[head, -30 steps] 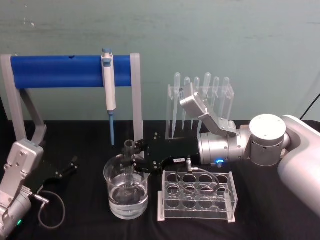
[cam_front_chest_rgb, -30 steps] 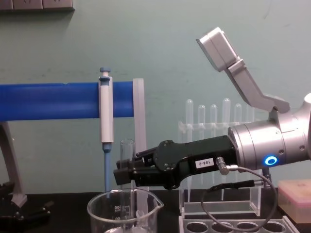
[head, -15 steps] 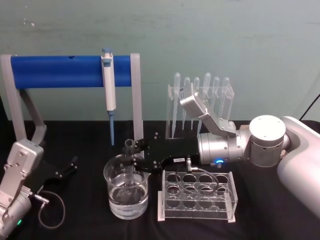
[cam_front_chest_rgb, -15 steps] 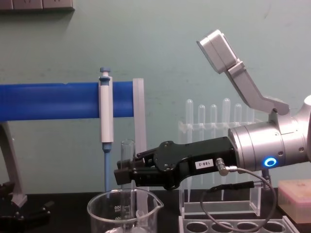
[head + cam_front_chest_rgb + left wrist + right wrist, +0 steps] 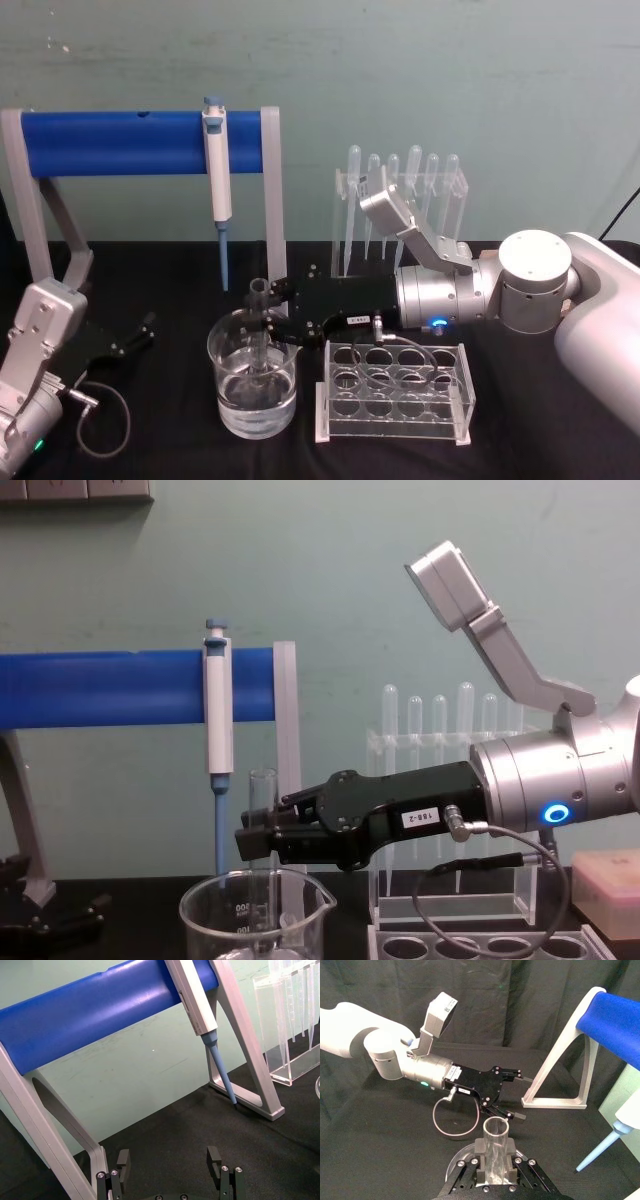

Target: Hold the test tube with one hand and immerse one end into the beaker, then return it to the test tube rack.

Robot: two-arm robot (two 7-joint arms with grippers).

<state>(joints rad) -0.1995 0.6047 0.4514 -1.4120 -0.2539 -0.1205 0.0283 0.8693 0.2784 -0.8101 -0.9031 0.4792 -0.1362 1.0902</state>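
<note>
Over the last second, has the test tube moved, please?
No: the test tube, in the right pincer, keeps its rim beside the grey post, lower end in the beaker.

clear glass beaker (image 5: 229,396), matt black tablecloth (image 5: 150,272)

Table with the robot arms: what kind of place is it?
Probably a science lab: a glass beaker, a test tube the right gripper holds dipped in it, and a pipettor hanging on a stand. The left gripper lies parked at left.

The right gripper (image 5: 250,842) is black, white-labelled; its wrist (image 5: 530,775) a silver cylinder with glowing blue ring (image 5: 556,812) and looping cable (image 5: 490,860). The left gripper (image 5: 168,1156) is black, silver-screwed.
</note>
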